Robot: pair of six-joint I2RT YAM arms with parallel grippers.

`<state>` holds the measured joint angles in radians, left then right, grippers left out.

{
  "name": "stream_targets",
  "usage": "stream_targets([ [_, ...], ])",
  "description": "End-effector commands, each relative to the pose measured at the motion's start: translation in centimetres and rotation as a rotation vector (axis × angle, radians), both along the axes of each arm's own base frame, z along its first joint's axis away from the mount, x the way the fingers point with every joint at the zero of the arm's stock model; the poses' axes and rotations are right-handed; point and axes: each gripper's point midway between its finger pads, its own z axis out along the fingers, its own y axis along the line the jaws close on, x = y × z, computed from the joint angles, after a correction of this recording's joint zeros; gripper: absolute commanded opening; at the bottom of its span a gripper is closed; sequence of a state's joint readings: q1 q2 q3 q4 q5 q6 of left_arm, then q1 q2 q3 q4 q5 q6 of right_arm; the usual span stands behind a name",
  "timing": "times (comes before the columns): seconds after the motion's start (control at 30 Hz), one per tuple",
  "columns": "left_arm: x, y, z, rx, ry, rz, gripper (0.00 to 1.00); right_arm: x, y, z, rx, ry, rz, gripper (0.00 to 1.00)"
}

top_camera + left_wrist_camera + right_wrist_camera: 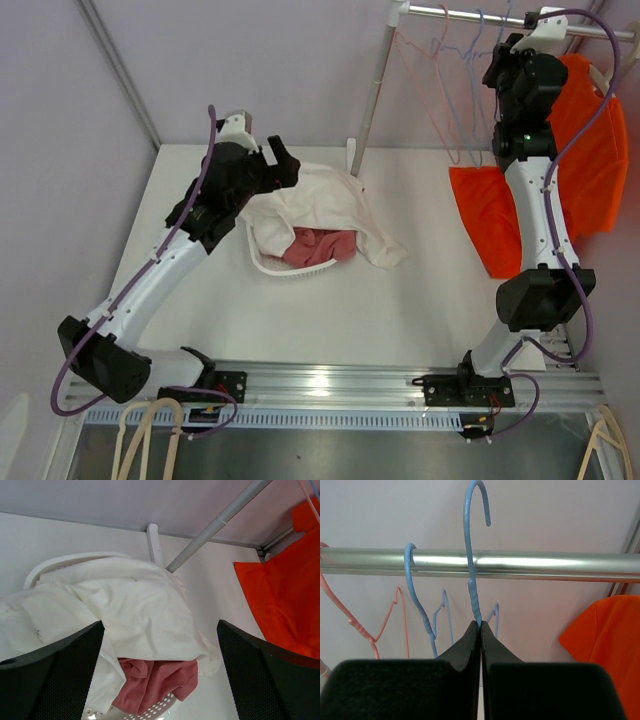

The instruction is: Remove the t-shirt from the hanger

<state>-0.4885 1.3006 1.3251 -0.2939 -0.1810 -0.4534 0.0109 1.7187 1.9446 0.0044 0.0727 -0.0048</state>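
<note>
right wrist: pincer (pixel 480 626) on blue hanger (pixel 467 530)

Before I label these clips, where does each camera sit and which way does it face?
Top external: above and behind, looking down on the table; left arm, right arm.
Left wrist: over the basket, facing the white shirt; open left hand.
Right wrist: facing the rail; shut right hand pinches a blue hanger.
Shared: orange t-shirt.

Pale lilac walls (pixel 300 60), white table (pixel 420 300)
</note>
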Motion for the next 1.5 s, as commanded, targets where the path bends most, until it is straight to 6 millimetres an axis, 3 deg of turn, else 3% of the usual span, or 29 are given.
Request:
stream_targets([
  [0.0,0.0,0.5,0.4,0.024,-0.026,0.009,0.99,0.2,-0.3,0.0,-0.005,-0.004,-0.013,0.0],
  [0.2,-0.4,0.6,0.5,0.028,-0.028,0.01,0.99,0.3,-0.3,-0.1,0.002,0.002,-0.011,0.06],
  [0.27,-0.5,0.6,0.5,0.031,-0.029,0.011,0.99,0.2,-0.6,-0.3,0.025,0.017,-0.027,0.11],
  [0.3,-0.5,0.6,0.5,0.033,-0.03,0.009,0.99,-0.2,-0.5,0.3,0.029,0.012,-0.027,0.21],
  [0.37,-0.5,0.8,0.5,0.041,-0.025,0.02,0.99,-0.8,-0.6,1.0,0.03,0.008,-0.03,0.24],
  [0.5,-0.6,0.9,0.9,0.036,-0.033,0.022,0.99,-2.8,-0.6,3.4,0.044,-0.036,-0.03,0.33],
  [0.67,-0.9,0.3,1.1,0.026,-0.037,0.002,0.99,-5.8,-1.3,5.6,0.067,-0.035,-0.062,0.38],
  [0.8,-1.3,-0.1,1.4,0.022,-0.044,-0.012,0.99,-8.5,-1.7,6.1,0.079,-0.037,-0.084,0.47],
  [0.9,-1.5,0.0,1.8,0.025,-0.047,-0.011,0.99,-10.2,-4.1,7.1,0.107,-0.041,-0.146,0.47],
  [1.07,-2.7,-0.5,1.8,0.006,-0.048,-0.027,0.99,-11.5,-7.4,5.6,0.131,0.08,-0.281,0.48],
  [1.13,-3.3,-0.6,2.0,-0.002,-0.048,-0.036,0.99,-11.4,-8.6,5.8,0.11,0.106,-0.335,0.56],
  [1.17,-3.7,-1.1,2.0,-0.002,-0.044,-0.051,0.99,-11.5,-9.1,4.5,0.095,0.173,-0.363,0.6],
  [1.23,-4.6,-1.7,2.3,-0.003,-0.045,-0.077,1.0,-11.4,-11.1,4.4,0.062,0.208,-0.462,0.64],
  [1.33,-5.7,-2.4,2.3,0.0,-0.033,-0.112,0.99,-11.0,-12.9,2.1,-0.002,0.3,-0.546,0.74],
  [1.47,-6.8,-3.0,1.4,0.01,-0.003,-0.147,0.99,-10.6,-15.0,0.5,-0.063,0.352,-0.621,0.66],
])
